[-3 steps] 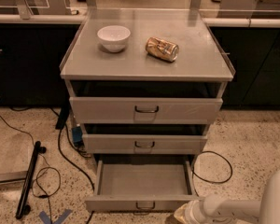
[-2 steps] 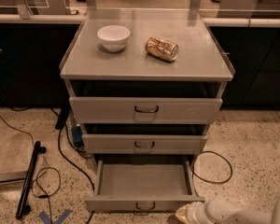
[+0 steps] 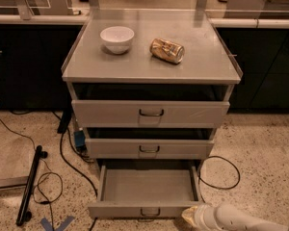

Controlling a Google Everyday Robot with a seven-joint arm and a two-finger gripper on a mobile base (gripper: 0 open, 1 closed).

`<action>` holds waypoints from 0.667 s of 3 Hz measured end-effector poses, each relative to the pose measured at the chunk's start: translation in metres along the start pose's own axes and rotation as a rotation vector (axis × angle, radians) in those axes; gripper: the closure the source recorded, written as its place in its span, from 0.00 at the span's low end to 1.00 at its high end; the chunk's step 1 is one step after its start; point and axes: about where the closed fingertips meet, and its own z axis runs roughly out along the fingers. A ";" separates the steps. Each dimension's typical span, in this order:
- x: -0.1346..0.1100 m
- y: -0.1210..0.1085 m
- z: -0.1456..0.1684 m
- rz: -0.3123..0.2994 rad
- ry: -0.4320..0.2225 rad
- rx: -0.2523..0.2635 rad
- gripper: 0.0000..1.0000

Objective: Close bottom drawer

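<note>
The open bottom drawer [image 3: 120, 210], just left of the gripper [image 3: 190, 215] (state cannot be told), could be jammed if pushed off-centre.

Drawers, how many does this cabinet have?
3. The top drawer sits under the tabletop, the middle drawer below it, and the bottom drawer is pulled far out near the floor. The gripper is by its front right corner.
</note>
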 end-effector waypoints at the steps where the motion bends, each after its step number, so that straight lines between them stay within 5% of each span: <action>1: 0.000 0.000 0.000 0.000 0.000 0.000 0.60; 2: 0.000 0.000 0.000 0.000 0.000 0.000 0.36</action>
